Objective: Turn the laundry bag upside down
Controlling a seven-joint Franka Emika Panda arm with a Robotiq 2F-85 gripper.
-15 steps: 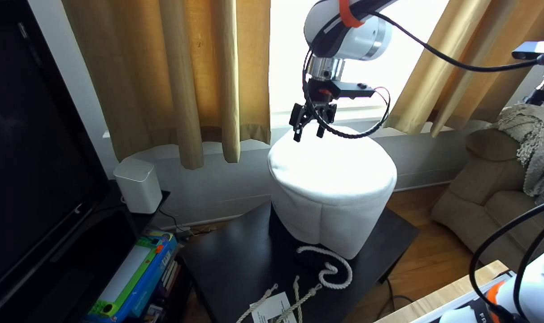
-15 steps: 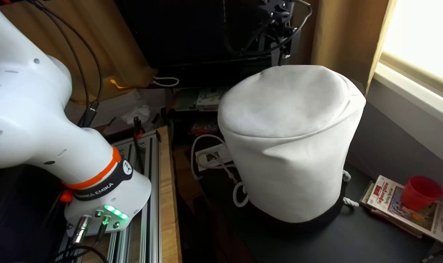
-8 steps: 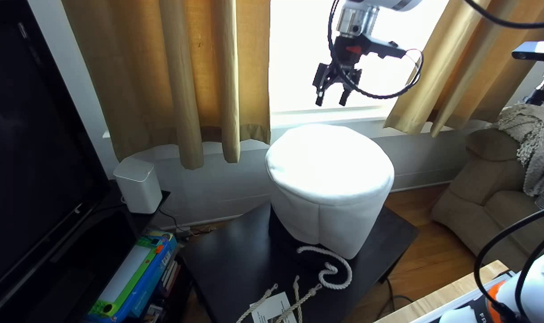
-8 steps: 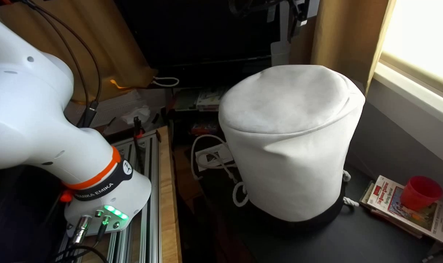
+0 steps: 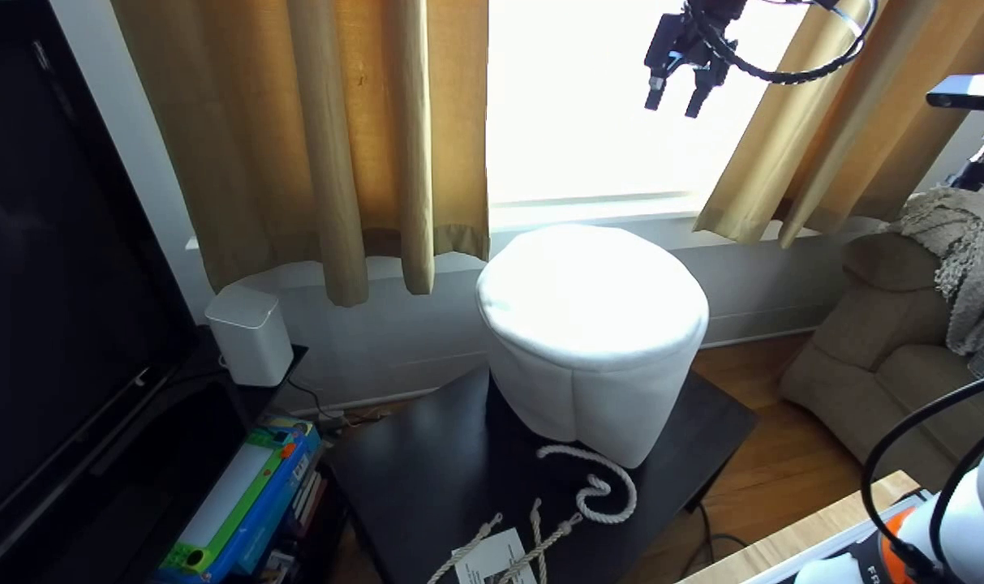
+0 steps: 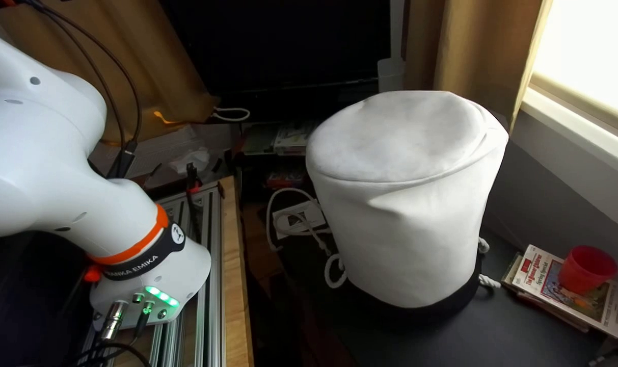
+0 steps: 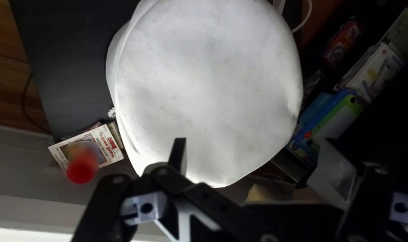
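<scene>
My fingers (image 5: 654, 94) stand spread, holding nothing, upper right in an exterior view | bag (image 5: 593, 349) mid-frame, bottom up | probably light, soft, creasing; I'd pinch its base seam (image 6: 385, 182).

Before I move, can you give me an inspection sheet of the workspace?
Surface: dark table, bearing the laundry bag.
Job's things: laundry bag upside down, white bottom up, black rim band down against the table.
Clutter: red cup on booklets beside the bag; printed card among cords.
Gripper: jaws open, empty, not touching the bag.
Cables: black cable looped beside the jaws; others by the robot's base.
Surroundings: television, curtains, bright window, upholstered seat.
</scene>
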